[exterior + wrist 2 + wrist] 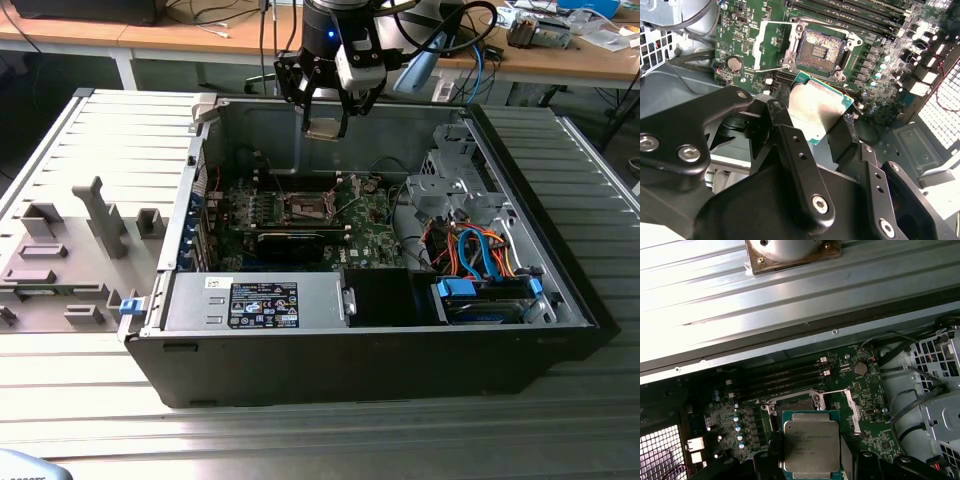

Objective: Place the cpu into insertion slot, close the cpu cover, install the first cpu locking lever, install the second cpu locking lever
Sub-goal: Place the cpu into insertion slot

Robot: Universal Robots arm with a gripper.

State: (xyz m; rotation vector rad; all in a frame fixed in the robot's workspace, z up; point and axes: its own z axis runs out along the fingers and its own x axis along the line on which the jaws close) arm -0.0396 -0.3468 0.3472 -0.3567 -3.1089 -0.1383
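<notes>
At the exterior view's left, a grey fixture tray (pixel 70 250) with upright holders lies on the ridged metal counter (pixel 300 440). Just beside it the open computer case (pixel 380 350) lies on its side, with its power supply (pixel 265 305) along the near wall.

My tool (pixel 325 118) hangs over the far wall of the case, well above the green board (pixel 370 215). It is clamped on the cpu (pixel 323 130). In both wrist views my two black fingers (pixel 790 145) press on opposite edges of the chip, one to each side, and its silvery top (pixel 810 445) faces the first wrist camera. The chip is in the air, apart from the board and not seated.

On the board the insertion slot (pixel 303 208) lies open, and in the second wrist view its brownish contact field (pixel 820 50) is bare inside the dark rim. The cpu (pixel 815 112) appears just beside it there. The cpu cover (pixel 758 52) is swung back off the slot, so the board shows through its window. The row of narrow memory slots (pixel 785 375) runs along the slot's other side.

Towards the exterior view's right, a metal drive cage (pixel 450 180) stands inside the case, with blue and orange cables (pixel 480 250) bunched near it.
</notes>
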